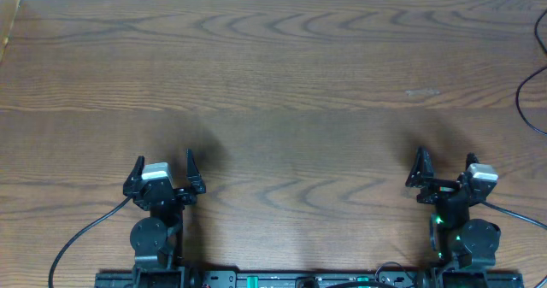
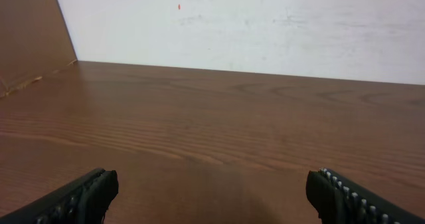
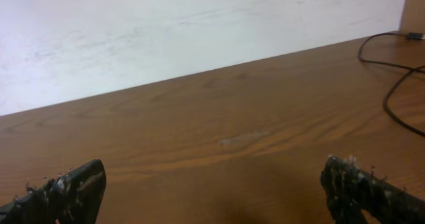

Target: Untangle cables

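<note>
Left end effector (image 1: 163, 160): wide open, empty. Right end effector (image 1: 444, 155): wide open, empty. Black cable (image 1: 519, 96): counter (image 1: 273, 83), right edge.

There are two grippers, the left gripper (image 1: 164, 161) and the right gripper (image 1: 444, 156), over one desk (image 1: 273, 66), and at its right edge thin black cable (image 3: 387, 103), whether one strand or two I cannot tell.
</note>
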### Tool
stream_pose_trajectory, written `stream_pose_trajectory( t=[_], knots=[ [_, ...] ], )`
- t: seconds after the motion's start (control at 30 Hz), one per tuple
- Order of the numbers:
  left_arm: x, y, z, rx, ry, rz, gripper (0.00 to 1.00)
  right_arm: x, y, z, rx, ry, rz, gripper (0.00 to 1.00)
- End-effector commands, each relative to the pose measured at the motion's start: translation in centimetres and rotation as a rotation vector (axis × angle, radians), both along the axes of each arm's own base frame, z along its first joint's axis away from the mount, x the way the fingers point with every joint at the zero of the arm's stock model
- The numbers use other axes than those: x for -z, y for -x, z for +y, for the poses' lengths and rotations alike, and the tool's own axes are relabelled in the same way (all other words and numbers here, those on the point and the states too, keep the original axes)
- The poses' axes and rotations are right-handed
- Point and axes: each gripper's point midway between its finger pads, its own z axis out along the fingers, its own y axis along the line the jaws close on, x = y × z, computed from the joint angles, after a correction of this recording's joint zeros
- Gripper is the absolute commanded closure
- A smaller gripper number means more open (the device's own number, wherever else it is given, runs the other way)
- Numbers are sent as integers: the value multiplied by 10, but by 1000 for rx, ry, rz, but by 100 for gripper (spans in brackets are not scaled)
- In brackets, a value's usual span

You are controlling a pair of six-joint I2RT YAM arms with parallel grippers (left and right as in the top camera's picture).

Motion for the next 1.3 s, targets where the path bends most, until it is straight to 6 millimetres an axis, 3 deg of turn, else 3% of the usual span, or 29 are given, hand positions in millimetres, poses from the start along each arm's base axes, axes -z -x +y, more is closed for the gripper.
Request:
stream_pose_trajectory(
  t=[0.0,0.37,1.27],
  knots=[
    [18,1,1,-1,-13,51,4,1,0,4,-12,31,0,1],
    [18,1,1,-1,-13,51,4,2,0,9,-47,162,7,1],
    [18,1,1,-1,-13,51,4,2,0,10,-59,182,6,1]
  ],
)
